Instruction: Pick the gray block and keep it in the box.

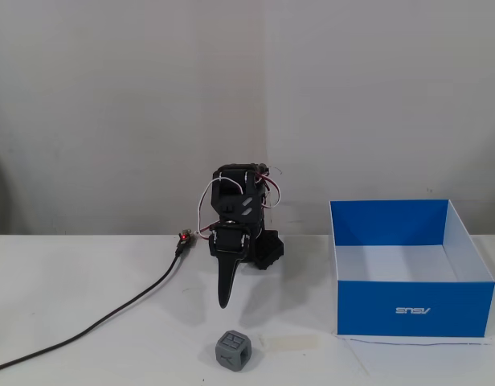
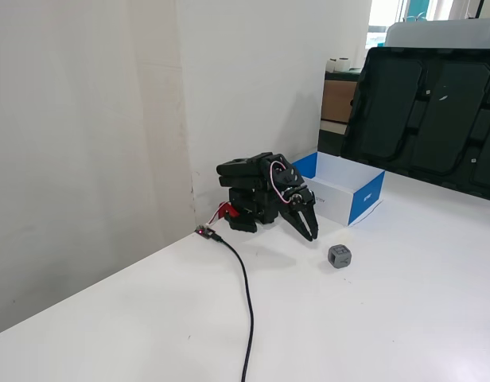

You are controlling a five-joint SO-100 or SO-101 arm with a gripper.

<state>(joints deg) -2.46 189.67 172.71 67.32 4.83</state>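
Upright, gray block on table, corner toward camera; end effector closed, empty.

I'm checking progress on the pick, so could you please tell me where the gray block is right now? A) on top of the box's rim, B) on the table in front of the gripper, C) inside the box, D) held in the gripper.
B: the block sits on the table, apart from the gripper that hangs behind it, and well to the left of the box in a fixed view.
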